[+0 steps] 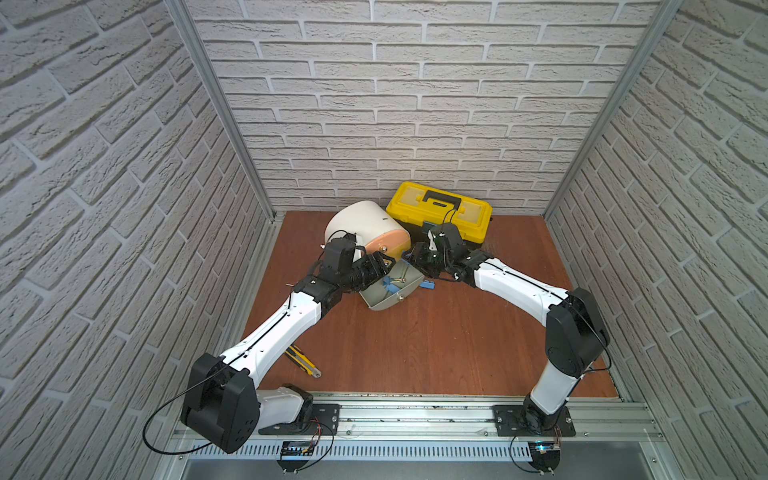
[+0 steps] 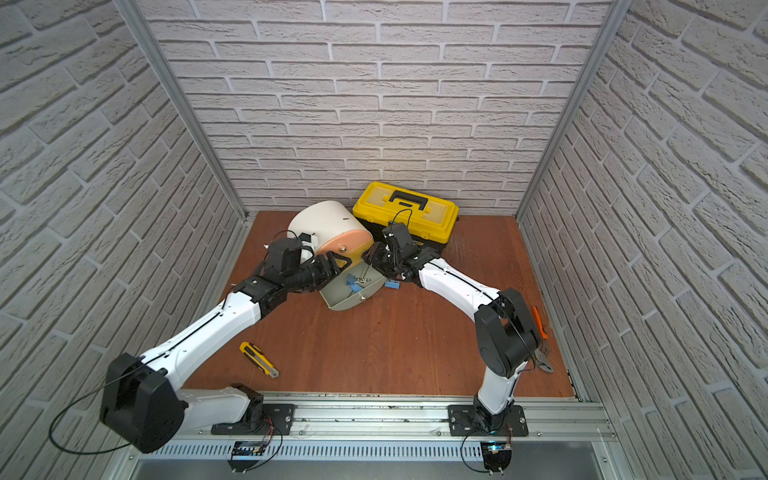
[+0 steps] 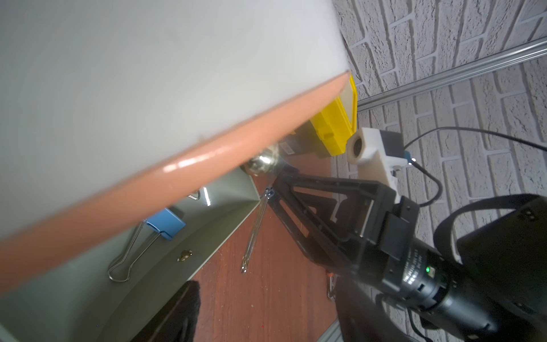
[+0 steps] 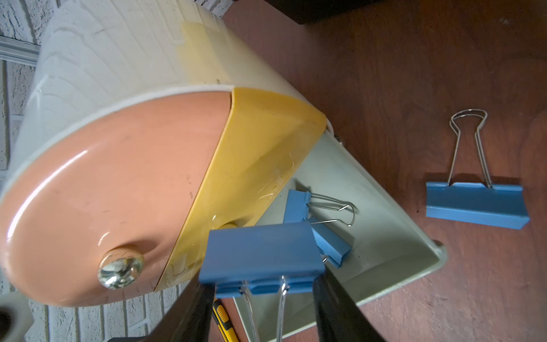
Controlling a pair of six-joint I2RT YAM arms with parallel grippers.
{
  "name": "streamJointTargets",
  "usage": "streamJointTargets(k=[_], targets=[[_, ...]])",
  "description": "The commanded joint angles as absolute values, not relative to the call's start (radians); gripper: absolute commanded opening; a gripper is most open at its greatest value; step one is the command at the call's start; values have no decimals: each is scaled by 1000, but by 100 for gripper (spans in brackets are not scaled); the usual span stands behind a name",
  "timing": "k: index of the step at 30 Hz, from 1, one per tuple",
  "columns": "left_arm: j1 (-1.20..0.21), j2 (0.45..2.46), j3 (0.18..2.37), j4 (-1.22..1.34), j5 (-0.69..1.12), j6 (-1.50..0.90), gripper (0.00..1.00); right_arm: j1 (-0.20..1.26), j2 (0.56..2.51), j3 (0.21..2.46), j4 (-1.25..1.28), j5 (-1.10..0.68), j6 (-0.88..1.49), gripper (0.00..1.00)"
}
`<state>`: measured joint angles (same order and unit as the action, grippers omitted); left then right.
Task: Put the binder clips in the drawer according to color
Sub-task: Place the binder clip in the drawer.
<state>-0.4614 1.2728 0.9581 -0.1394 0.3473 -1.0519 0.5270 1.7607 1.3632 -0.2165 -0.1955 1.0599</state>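
The cabinet (image 1: 365, 220) sits left of the middle, near the tabletop's (image 1: 415, 353) back edge, fronts turned toward the front edge; the toolbox (image 1: 440, 208) is just behind it on the right, against the back edge. The grey drawer (image 4: 384, 207) is pulled out; the peach and yellow ones are closed.

The right gripper (image 4: 262, 282) is clamped on a blue clip (image 4: 260, 251) by its folded body, wire handles pointing back along the fingers; it holds the clip above the open drawer, close to the yellow front. What look like two more clips (image 4: 331, 245), also blue, lie inside the drawer, one partly across the other. A loose clip (image 4: 476, 204), blue as well, lies flat on the tabletop just beside the drawer, on its right.

The left gripper (image 2: 338, 262) is at the drawer's left side, close against the cabinet's fronts; whether its jaws grip anything I cannot tell.

A knife (image 2: 257, 359) lies toward the front-left corner; pliers (image 2: 542, 345) lie by the right edge.
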Motion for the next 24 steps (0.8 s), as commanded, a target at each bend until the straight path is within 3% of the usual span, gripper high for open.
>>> streamJointTargets(k=[1, 11, 24], targets=[[-467, 1275, 968, -100, 360, -1051, 76, 526, 1751, 1371, -201, -183, 1040, 56], [-467, 1273, 975, -112, 358, -1044, 76, 526, 1749, 1393, -240, -172, 1007, 64], [-469, 1237, 1078, -313, 326, -916, 76, 481, 1699, 1439, -422, -74, 857, 57]])
